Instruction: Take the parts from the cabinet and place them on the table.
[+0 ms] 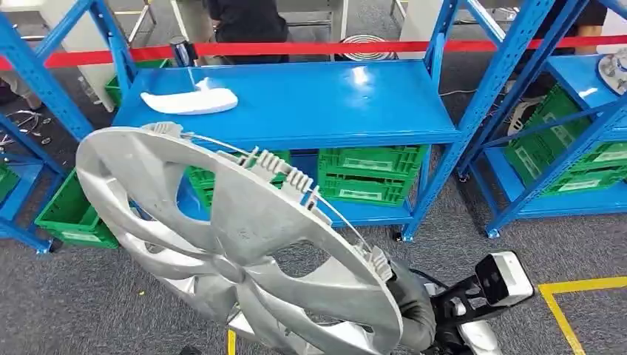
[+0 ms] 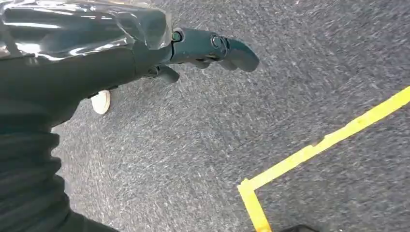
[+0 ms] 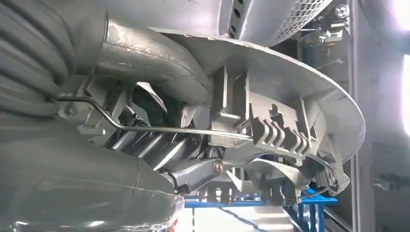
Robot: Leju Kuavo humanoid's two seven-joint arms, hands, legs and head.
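A large silver wheel cover (image 1: 236,229) fills the lower middle of the head view, tilted, its smooth outer side turned up. My right hand (image 1: 411,299) holds it at its lower right rim. In the right wrist view the thumb and dark fingers (image 3: 159,147) of that hand clamp the wheel cover's rim (image 3: 290,87) by its wire ring. My left hand (image 2: 208,48) hangs over the grey carpet with fingers stretched out and nothing in it. A white curved part (image 1: 189,100) lies on the blue cabinet shelf (image 1: 333,103) ahead.
Green crates (image 1: 370,174) sit on the lower shelf. A second blue rack (image 1: 562,148) at the right carries another wheel cover (image 1: 614,70). Red barrier tape (image 1: 310,49) runs behind, with a person (image 1: 244,18) beyond. Yellow floor lines (image 1: 577,285) mark the carpet.
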